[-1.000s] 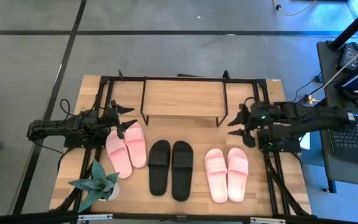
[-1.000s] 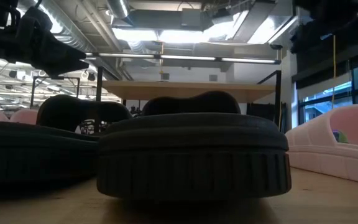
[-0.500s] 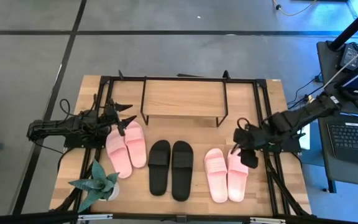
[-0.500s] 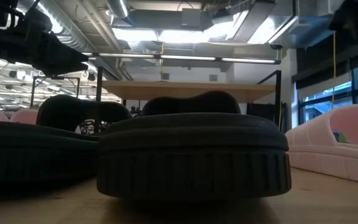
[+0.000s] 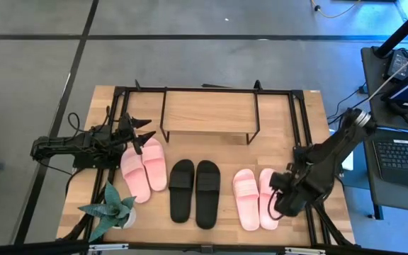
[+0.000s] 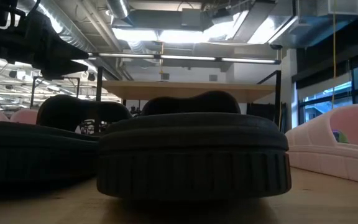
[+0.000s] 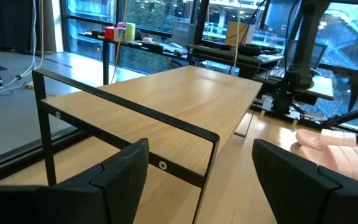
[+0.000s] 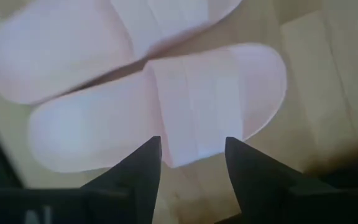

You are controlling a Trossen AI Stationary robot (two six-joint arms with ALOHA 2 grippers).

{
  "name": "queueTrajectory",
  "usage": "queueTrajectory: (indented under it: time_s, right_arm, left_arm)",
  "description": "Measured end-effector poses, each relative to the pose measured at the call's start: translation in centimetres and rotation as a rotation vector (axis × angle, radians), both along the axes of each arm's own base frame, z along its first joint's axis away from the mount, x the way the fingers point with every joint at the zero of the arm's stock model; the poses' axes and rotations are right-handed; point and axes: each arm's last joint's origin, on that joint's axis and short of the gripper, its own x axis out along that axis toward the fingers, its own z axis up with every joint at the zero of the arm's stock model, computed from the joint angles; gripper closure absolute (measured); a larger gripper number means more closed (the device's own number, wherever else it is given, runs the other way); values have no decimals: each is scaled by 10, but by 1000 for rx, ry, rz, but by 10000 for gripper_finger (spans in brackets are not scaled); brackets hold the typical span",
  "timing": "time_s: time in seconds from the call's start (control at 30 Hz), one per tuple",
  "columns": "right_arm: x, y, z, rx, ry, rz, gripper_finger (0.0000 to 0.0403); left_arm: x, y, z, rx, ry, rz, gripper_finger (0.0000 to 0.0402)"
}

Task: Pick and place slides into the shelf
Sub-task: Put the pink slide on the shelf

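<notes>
The wooden table [image 5: 317, 113] carries the shelf [image 5: 209, 112] at its far middle, a black metal frame with a light wooden top board. In front of the shelf three pairs of slides lie in a row on the table: a pink pair [image 5: 144, 168] on the left, the black pair [image 5: 195, 192] in the middle and a second pink pair [image 5: 256, 197] on the right. A small potted plant [image 5: 110, 207] stands at the near left corner.

The right gripper [image 5: 283, 201] hangs over the outer slide of the right pink pair; the right wrist view shows its fingers [image 8: 138, 171] spread, released, just above that slide's strap [image 8: 194, 99]. The left gripper [image 5: 141, 136] waits beside the left pink pair, near the shelf's left end, its fingers [image 7: 120, 171] spread and holding nothing.
</notes>
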Motion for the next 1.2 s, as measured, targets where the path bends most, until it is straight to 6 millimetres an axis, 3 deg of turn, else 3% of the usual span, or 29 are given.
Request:
queueTrajectory:
  time_s: [0.2, 0.67, 1.0, 1.2]
  right_arm:
    - [12, 27, -32, -38, 82, 36, 223]
    - [17, 65, -39, -289, 158, 94, 223]
    - [20, 66, -60, -439, 147, 117, 223]
    - [13, 56, -74, -488, 168, 58, 223]
  left_arm:
    - [0, 0, 0, 0, 0, 0, 125]
    - [0, 0, 0, 2, 1, -1, 125]
    - [0, 0, 0, 3, 2, -1, 125]
    - [0, 0, 0, 3, 2, -1, 125]
